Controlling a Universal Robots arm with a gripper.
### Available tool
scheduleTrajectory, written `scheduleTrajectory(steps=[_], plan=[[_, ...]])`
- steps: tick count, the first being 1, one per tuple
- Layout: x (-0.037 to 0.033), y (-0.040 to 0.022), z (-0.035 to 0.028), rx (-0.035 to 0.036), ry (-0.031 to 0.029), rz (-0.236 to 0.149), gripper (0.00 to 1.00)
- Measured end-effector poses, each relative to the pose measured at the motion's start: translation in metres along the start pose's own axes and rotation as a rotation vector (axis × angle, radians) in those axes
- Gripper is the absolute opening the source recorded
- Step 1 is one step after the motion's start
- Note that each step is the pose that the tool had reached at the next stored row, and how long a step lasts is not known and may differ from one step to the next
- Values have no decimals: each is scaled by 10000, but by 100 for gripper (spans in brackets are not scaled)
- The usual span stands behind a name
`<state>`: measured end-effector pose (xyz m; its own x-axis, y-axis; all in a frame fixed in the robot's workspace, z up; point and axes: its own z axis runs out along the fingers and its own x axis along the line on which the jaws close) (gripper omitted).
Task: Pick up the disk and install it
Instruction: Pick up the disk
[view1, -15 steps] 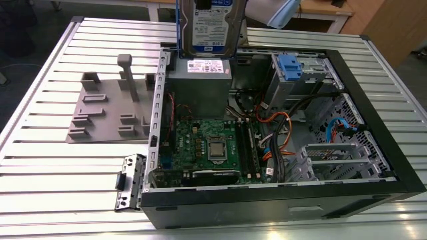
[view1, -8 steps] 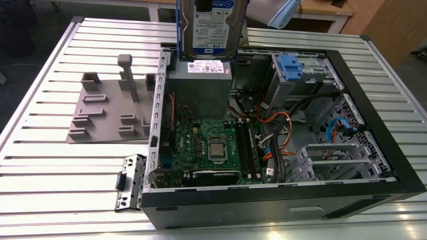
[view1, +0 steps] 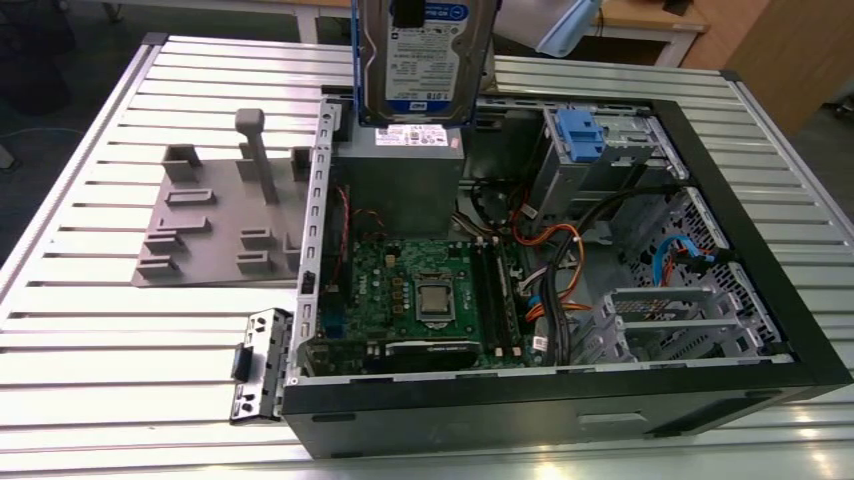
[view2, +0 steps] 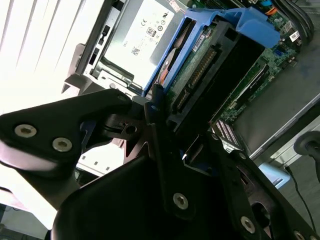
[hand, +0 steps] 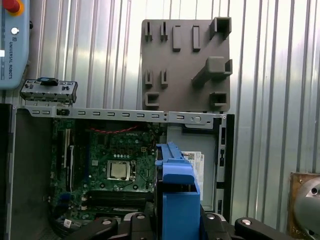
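Above the open computer case (view1: 534, 415), the gripper (view2: 165, 135) clamps the disk (view1: 427, 60) (blue-framed) upright.

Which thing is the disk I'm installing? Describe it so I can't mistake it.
Find the open computer case on the slatted table. Over the grey metal box inside it, the disk hangs upright. It alone is a silver-grey slab with a white-and-blue label and a blue frame along its edges; the blue tab in the case has no drive.

Noted: white-and-blue printed label (view1: 430, 35) on disk (view1: 424, 70); white sticker (view2: 147, 30) with printed marks on grey metal box (view1: 400, 190); vertical lettering on teach pendant (hand: 12, 50) corner.
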<state>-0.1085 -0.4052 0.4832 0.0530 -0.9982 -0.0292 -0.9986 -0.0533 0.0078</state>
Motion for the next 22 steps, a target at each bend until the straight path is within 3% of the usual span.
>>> scheduleTrajectory(steps=[22], plan=[[166, 0, -5, 0, 0, 0, 36]])
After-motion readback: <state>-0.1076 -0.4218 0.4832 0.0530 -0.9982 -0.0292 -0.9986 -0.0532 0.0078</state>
